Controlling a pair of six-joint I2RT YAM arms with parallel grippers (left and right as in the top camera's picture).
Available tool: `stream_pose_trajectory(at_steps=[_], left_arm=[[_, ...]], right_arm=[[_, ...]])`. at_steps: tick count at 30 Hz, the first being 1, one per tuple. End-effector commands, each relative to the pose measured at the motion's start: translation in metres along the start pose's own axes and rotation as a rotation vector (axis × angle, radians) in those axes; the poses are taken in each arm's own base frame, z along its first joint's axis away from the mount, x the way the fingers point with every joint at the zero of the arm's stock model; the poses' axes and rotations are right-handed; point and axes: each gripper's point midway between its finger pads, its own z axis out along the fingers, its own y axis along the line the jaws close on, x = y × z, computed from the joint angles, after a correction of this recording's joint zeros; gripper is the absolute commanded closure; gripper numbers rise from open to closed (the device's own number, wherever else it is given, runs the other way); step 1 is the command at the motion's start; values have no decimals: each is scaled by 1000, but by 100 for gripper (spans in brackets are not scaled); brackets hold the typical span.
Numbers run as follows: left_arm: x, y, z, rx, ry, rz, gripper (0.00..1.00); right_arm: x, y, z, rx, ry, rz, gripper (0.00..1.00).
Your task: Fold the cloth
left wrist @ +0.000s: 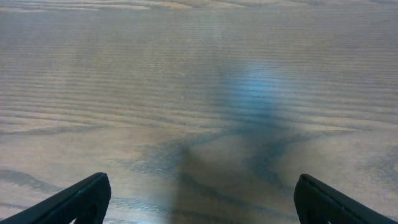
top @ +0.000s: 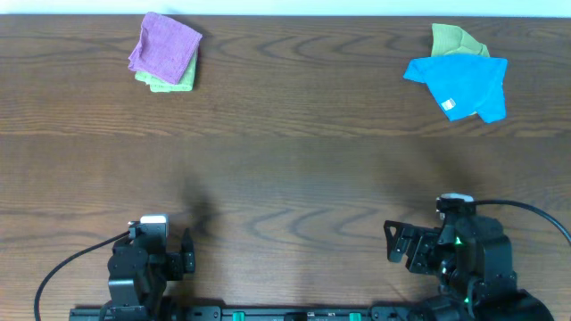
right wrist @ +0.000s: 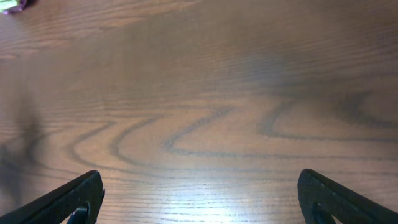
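A blue cloth [top: 460,85] lies crumpled at the back right of the table, on top of a green cloth [top: 455,40]. At the back left a folded purple cloth [top: 165,47] sits on a folded green cloth [top: 169,83]. My left gripper [top: 186,254] rests at the front left, open and empty, its fingers wide apart over bare wood in the left wrist view [left wrist: 200,199]. My right gripper [top: 397,242] rests at the front right, open and empty, also over bare wood [right wrist: 200,199]. Both are far from the cloths.
The dark wooden table [top: 285,178] spans the view. A sliver of the purple cloth [right wrist: 12,5] shows at the top left corner of the right wrist view. The arm bases and cables sit along the front edge.
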Motion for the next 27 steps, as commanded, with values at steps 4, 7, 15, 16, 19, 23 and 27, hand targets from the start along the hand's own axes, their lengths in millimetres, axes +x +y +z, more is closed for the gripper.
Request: stream_pose_trajectory(at_steps=[4, 7, 15, 16, 19, 23, 27], left_arm=[[16, 1, 2, -5, 59, 52, 5], [16, 1, 2, -5, 59, 52, 5], [16, 1, 2, -5, 59, 52, 5], [16, 1, 2, -5, 59, 52, 5], [16, 1, 2, -5, 59, 52, 5], [16, 1, 2, -5, 59, 52, 5], [16, 1, 2, -5, 59, 52, 5]], right_arm=[[-17, -6, -2, 29, -82, 46, 1], [-29, -26, -2, 120, -165, 41, 1], [-16, -45, 18, 147, -268, -234, 1], [-14, -47, 21, 150, -271, -252, 1], [-3, -55, 31, 167, -262, -304, 1], [7, -68, 41, 202, -253, -317, 1], [15, -77, 50, 223, -247, -333, 1]])
